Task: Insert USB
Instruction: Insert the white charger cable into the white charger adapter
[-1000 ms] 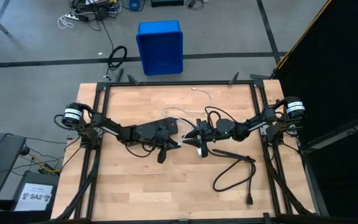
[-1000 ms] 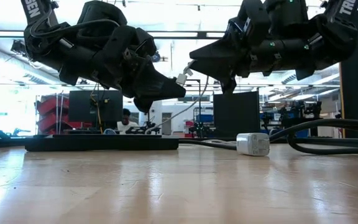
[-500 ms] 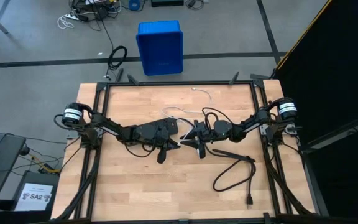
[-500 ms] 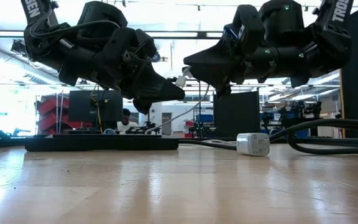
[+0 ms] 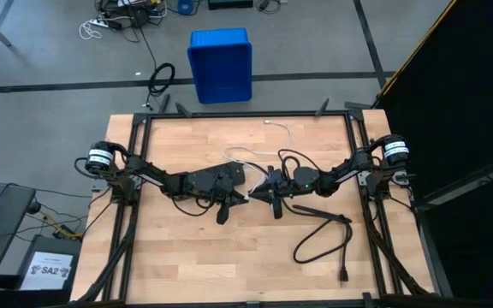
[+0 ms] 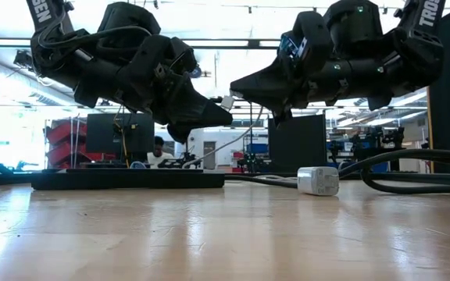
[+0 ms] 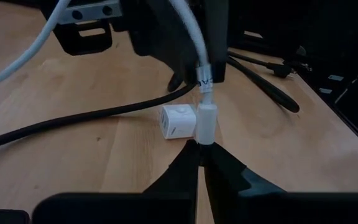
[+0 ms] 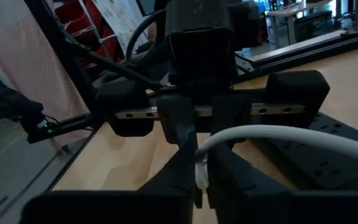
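A blue bin (image 5: 221,65) is standing on the floor beyond the table's far edge, and what it holds cannot be made out. White letters are running along both arms in the low view, too cropped to read whole, and a small label on a box (image 5: 48,270) on the floor by the table's left side seems to be reading "SA2". Over the middle of the wooden table (image 5: 187,257) the two grippers are meeting tip to tip, held up off the surface. The left gripper (image 7: 199,147) is clenching its fingers on the white plug of the USB (image 7: 205,121); in the left wrist view the plug's long axis is running straight out from between the fingertips toward the right gripper (image 7: 191,68), and the thin white cable is continuing from it past that gripper and off to one side. The right gripper is closing on the same cable just beyond the plug, its fingers pinching the white line in the right wrist view (image 8: 201,171), where the cable is arching away in a loop. Seen from above, the cable is trailing from the grippers toward the table's far edge. A small white charger block (image 6: 317,181) is lying on the table below the plug, beside a thick black cord (image 5: 319,244) and a long black power strip (image 6: 127,179).
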Action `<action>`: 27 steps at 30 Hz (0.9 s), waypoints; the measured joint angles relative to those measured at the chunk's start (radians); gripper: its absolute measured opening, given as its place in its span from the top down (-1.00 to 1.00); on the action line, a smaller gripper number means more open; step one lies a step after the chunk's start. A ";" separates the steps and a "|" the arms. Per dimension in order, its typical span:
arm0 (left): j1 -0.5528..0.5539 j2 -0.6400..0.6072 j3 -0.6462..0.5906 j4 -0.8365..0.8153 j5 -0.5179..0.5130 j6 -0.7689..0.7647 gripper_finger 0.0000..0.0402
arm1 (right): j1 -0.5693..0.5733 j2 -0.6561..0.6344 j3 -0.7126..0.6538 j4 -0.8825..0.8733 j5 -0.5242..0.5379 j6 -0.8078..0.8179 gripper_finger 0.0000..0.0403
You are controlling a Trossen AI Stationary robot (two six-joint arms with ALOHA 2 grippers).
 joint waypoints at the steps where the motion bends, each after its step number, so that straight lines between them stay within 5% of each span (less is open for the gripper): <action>1: 0.000 0.000 0.000 0.000 0.002 0.000 1.00 | 0.000 0.000 0.000 0.000 0.000 -0.002 0.98; 9: 0.000 0.000 0.000 0.000 0.011 -0.036 0.97 | 0.000 0.000 0.000 -0.001 0.000 -0.011 1.00; 19: 0.002 0.000 0.000 -0.003 0.058 -0.057 0.64 | 0.000 0.000 0.000 -0.050 0.017 -0.026 1.00; 27: 0.013 0.000 0.000 -0.042 0.080 -0.098 0.57 | -0.001 0.000 0.000 -0.096 0.026 -0.031 1.00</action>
